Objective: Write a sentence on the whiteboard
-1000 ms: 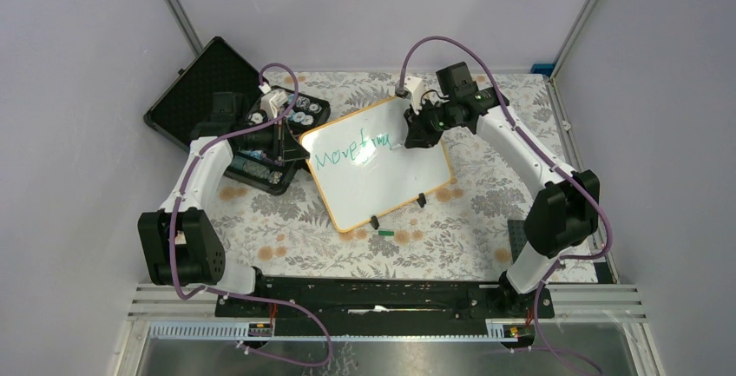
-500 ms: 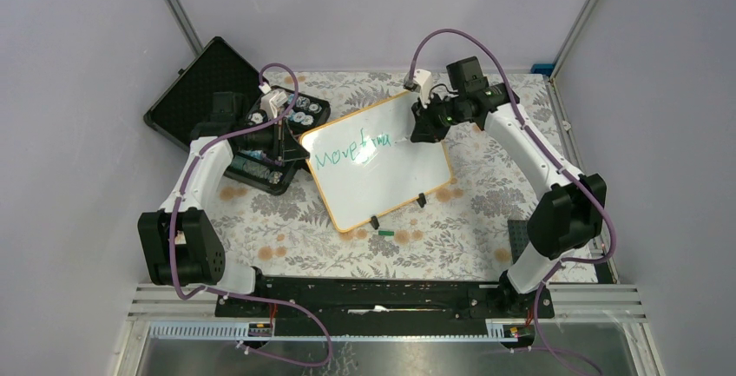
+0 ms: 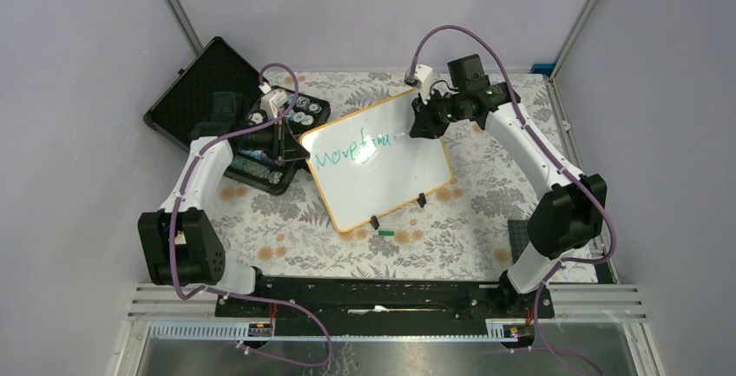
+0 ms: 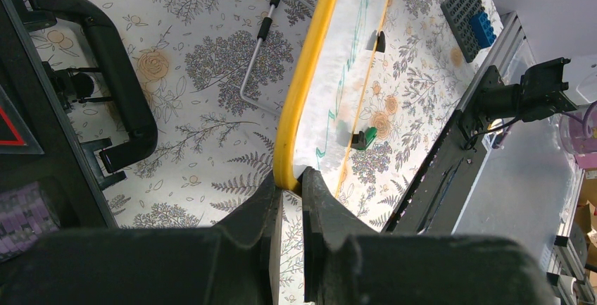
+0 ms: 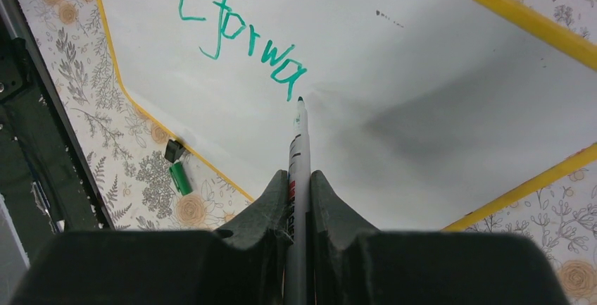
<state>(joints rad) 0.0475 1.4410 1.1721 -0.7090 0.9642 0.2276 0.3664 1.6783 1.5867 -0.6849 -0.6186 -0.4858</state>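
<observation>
Now, whiteboard: white rectangular board with an orange-yellow rim point(image 3: 382, 187), skewed on the floral-patterned table point(image 3: 479, 213).
Left fingers point(image 4: 321, 203): clenched on the board's rim corner.
Right fingers point(image 5: 328, 203): grasping a slim white marker point(image 5: 300, 136), its tip beside the last letter; contact unclear.
Sentence: green handwriting point(image 5: 229, 30), "ove forwa" legible, start cut off.

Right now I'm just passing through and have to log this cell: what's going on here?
The right pincer grips a marker and is writing on the whiteboard. The marker's tip sits just past the last letter of the green writing, which reads about "Move forwa", so the sentence is unfinished. The left pincer is clamped on the board's yellow edge, holding it. A green cap lies on the table by the board's near edge.
</observation>
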